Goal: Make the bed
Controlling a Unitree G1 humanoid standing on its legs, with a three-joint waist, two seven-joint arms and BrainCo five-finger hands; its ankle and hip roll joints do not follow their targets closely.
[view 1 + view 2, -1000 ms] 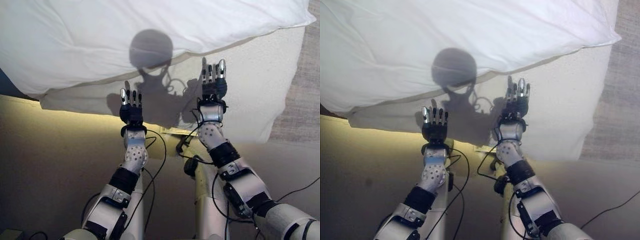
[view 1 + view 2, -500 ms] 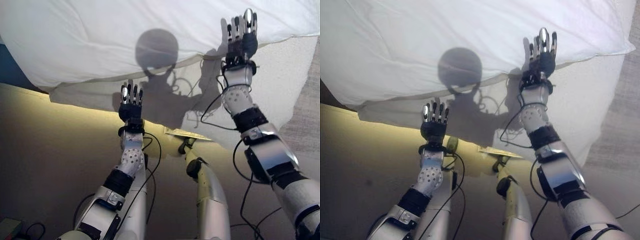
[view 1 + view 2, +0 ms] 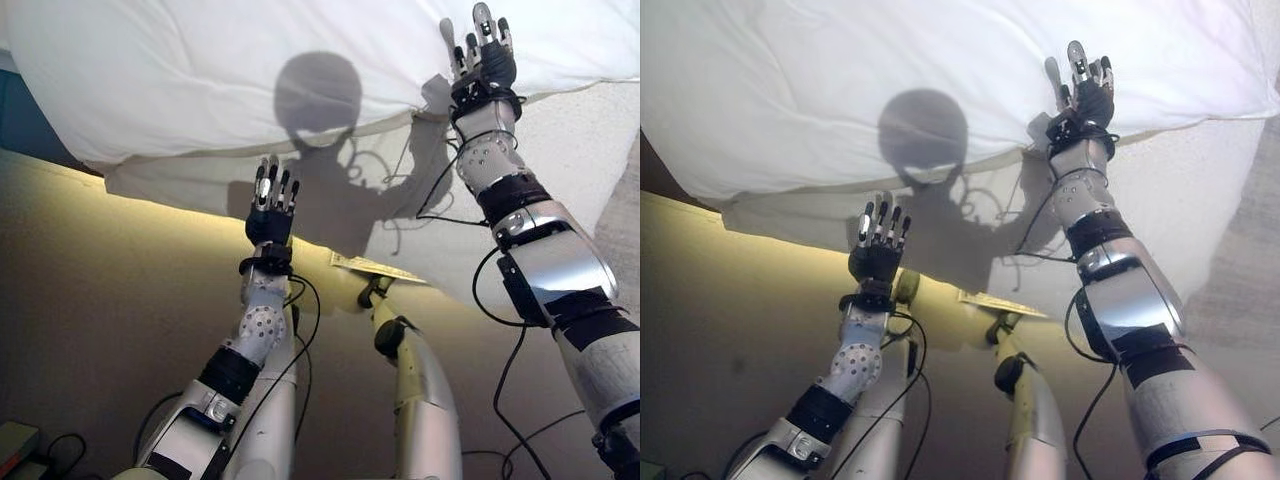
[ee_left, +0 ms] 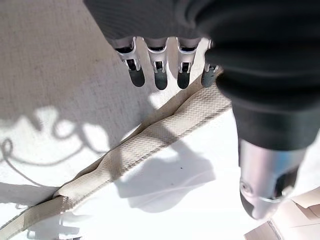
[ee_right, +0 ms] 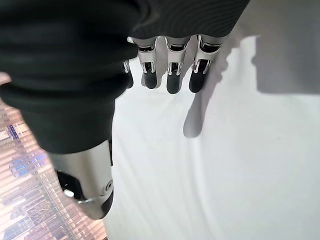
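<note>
A puffy white duvet (image 3: 150, 80) lies across the far part of the bed, its edge overhanging the cream mattress (image 3: 590, 130). My right hand (image 3: 484, 65) is stretched out over the duvet's near edge, open with straight fingers (image 5: 172, 75) just above the white cloth (image 5: 225, 165). My left hand (image 3: 272, 215) hovers lower, open, over the mattress near its front edge. In the left wrist view its fingers (image 4: 160, 75) hang above the mattress's woven piping seam (image 4: 150, 140). Neither hand holds anything.
The bed's side panel (image 3: 120, 300) drops away below the mattress, lit yellow along the top. A paper tag (image 3: 375, 268) hangs at the mattress edge. Grey carpet (image 3: 1250, 260) shows at the right, a small box (image 3: 15, 440) on the floor at lower left.
My right hand has risen from the bare mattress up and forward onto the duvet's edge. The left hand has stayed near the mattress edge. The camera view has shifted slightly.
</note>
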